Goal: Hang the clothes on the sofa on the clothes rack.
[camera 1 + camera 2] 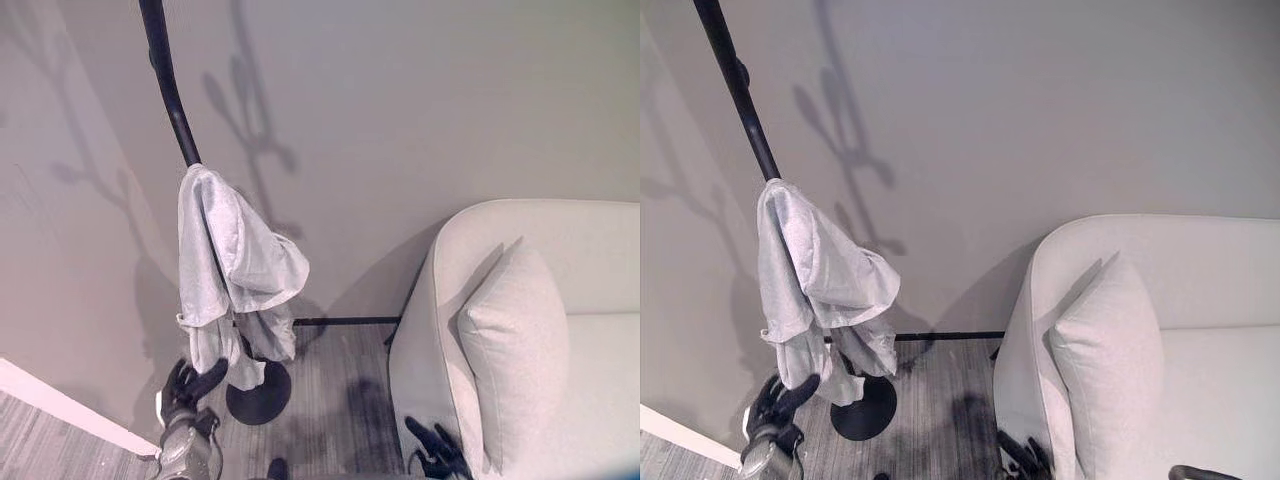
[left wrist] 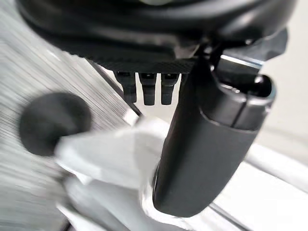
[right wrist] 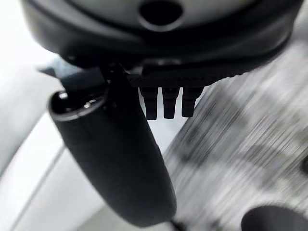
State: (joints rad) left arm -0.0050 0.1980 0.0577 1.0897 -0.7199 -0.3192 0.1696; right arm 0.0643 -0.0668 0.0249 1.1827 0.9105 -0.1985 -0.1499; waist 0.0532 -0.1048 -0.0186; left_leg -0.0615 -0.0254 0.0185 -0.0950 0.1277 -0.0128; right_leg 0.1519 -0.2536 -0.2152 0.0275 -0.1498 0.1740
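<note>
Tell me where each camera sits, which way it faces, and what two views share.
Left eye view: head, looking down at the grey garment hung on the black rack, the sofa; left hand lower left, right hand at bottom.
Right eye view: same scene, slightly offset.
Left wrist view: along the open left hand toward the garment and the rack's base.
Right wrist view: along the open right hand toward floor.
Both eye views share garment, rack, sofa.

My left hand (image 2: 202, 144) hangs with fingers (image 2: 147, 89) straight and thumb out, holding nothing. Past them lies pale cloth (image 2: 110, 154), the rack's round black base (image 2: 50, 122) just beside it on the floor (image 2: 29, 62).
</note>
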